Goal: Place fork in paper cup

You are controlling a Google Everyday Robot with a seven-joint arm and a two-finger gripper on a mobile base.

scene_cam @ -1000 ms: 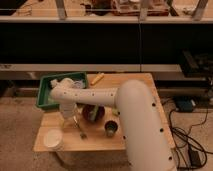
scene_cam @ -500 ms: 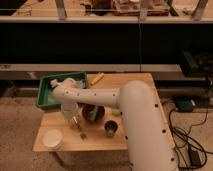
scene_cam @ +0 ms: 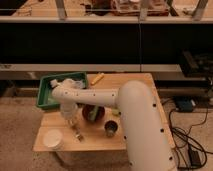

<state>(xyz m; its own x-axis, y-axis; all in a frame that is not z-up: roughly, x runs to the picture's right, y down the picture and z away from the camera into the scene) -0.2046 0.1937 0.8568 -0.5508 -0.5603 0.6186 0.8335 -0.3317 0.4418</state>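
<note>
The fork (scene_cam: 78, 133) is a thin silver piece lying on the wooden table (scene_cam: 95, 142), just right of the paper cup (scene_cam: 52, 140), a short wide white cup at the table's front left corner. My gripper (scene_cam: 72, 123) points straight down at the end of the white arm and is shut on the fork's upper end, which is still low against the tabletop. The gripper stands a short way up and to the right of the paper cup, apart from it.
A dark bowl (scene_cam: 93, 113) sits right beside the gripper, with a shiny steel cup (scene_cam: 111, 130) in front of it. A green tray (scene_cam: 48, 96) holding items fills the back left. A yellow object (scene_cam: 97, 78) lies at the back edge. Dark shelving runs behind.
The gripper has dropped slightly toward the table and its fingers have closed around the fork's end. Cup, bowl and tray have not moved.
</note>
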